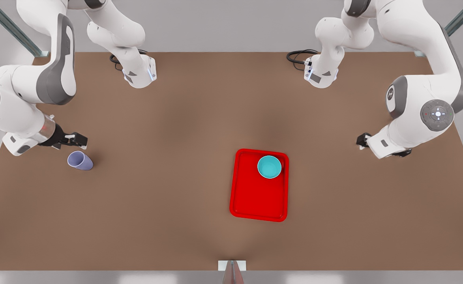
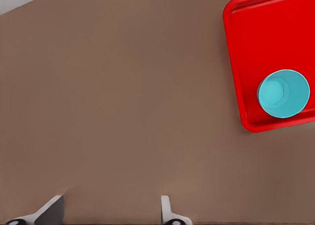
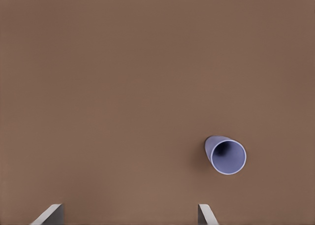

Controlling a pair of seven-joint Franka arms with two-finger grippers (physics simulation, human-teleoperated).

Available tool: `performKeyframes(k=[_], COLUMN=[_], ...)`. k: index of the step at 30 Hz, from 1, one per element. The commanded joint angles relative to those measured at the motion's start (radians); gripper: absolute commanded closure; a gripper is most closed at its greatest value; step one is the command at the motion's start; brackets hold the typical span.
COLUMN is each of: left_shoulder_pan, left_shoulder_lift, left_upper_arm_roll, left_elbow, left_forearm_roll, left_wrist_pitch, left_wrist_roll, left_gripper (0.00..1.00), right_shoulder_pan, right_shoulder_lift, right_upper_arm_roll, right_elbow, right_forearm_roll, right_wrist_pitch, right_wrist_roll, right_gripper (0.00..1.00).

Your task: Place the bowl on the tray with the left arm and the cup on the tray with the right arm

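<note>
Spanning nearly the whole front view, the brown worktop [image 1: 168,189] is plain and matte, with pale grey wall and floor around its edges and metal struts in the far corners. Black cables lie coiled beside the two arm bases at the far edge.

The red tray [image 1: 255,197] lies flat toward the near middle of the worktop. The teal bowl [image 1: 269,166] sits upright and empty inside it, in the far corner on the front view's right, close to the rim. The lavender cup [image 1: 80,161] stands on the bare worktop on the front view's left, well apart from the tray and empty.

The right tool [image 1: 79,139] hangs released just beside the cup, its fingers [image 3: 49,214] spread and holding nothing. The left tool [image 1: 362,140] hovers on the front view's right, well apart from the tray, its fingers [image 2: 166,210] likewise parted and empty.
</note>
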State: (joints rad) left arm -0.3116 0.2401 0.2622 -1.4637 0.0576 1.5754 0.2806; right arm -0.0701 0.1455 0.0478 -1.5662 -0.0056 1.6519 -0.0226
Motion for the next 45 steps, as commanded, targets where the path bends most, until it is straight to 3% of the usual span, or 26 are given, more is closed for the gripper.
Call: performKeyframes(k=[1, 6, 10, 15, 19, 26, 29, 45], left_shoulder_pan=[-0.001, -0.004, -0.004, -0.004, -0.004, -0.004, -0.003, -0.004], left_shoulder_lift=[0.005, 0.015, 0.022, 0.021, 0.019, 0.021, 0.021, 0.021], left_upper_arm_roll=[0.000, 0.002, 0.008, 0.008, 0.008, 0.008, 0.008, 0.008], left_elbow=[0.000, 0.002, 0.000, 0.000, -0.001, -0.006, -0.006, -0.006], left_forearm_roll=[0.027, 0.028, 0.030, 0.030, 0.030, 0.028, 0.028, 0.028], left_wrist_pitch=[-0.002, -0.015, -0.017, -0.032, -0.038, -0.046, -0.048, -0.048], left_wrist_roll=[-0.006, -0.020, -0.018, -0.015, -0.015, -0.015, -0.015, -0.014], left_gripper=[0.00, 0.00, 0.00, 0.00, 0.00, 0.00, 0.00, 0.00], right_shoulder_pan=[0.007, 0.050, 0.038, 0.024, 0.018, -0.049, -0.053, -0.109], right_shoulder_lift=[0.006, 0.054, -0.035, -0.052, -0.011, 0.032, 0.097, 0.272], right_upper_arm_roll=[0.003, 0.113, -0.003, -0.035, -0.140, -0.209, -0.276, -0.307], right_elbow=[-0.001, -0.024, -0.212, -0.310, -0.330, -0.383, -0.383, -0.368], right_forearm_roll=[0.003, -0.004, -0.030, -0.025, 0.053, 0.134, 0.202, 0.274], right_wrist_pitch=[0.003, 0.072, 0.154, 0.229, 0.285, 0.354, 0.394, 0.520], right_wrist_roll=[0.000, 0.007, -0.003, -0.008, -0.137, -0.349, -0.467, -0.557], right_gripper=[0.00, 0.00, 0.00, 0.00, 0.00, 0.00, 0.00, 0.00])
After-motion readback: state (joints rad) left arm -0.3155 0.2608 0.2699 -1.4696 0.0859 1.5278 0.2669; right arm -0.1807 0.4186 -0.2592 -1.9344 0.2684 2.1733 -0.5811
